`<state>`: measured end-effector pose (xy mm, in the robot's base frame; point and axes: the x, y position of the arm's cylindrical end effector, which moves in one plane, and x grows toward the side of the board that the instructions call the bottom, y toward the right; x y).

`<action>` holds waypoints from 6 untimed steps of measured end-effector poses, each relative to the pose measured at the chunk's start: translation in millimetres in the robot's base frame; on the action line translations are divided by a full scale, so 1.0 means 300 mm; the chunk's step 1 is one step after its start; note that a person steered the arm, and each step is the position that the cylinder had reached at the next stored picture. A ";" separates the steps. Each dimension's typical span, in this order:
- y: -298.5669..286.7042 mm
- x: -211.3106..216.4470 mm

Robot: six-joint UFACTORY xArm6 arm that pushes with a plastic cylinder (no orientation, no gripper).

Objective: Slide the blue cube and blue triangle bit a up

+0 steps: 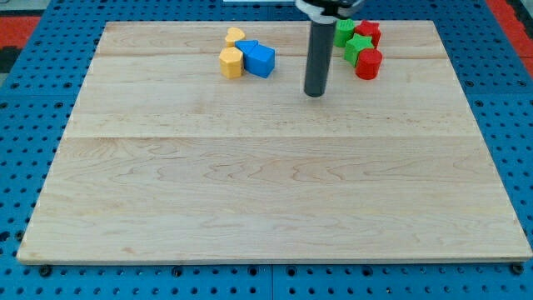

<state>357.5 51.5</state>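
The blue cube [261, 60] sits near the view's top, left of centre, on the wooden board [266, 192]. A second blue block, the triangle [246, 47], is wedged just behind it at its upper left, mostly hidden. A yellow hexagonal block [231, 62] touches the cube's left side and a yellow heart-like block [236, 36] lies above. My tip [314, 93] rests on the board to the right of the blue cube and slightly lower, a clear gap away from it.
A cluster at the view's top right: a green block [345, 32], a green star [358, 47], a red block [369, 32] and a red cylinder [368, 64]. The board's top edge runs just above the blocks. Blue pegboard surrounds the board.
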 end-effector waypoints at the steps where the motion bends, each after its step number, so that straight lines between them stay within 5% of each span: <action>1: -0.143 -0.027; 6: -0.106 -0.031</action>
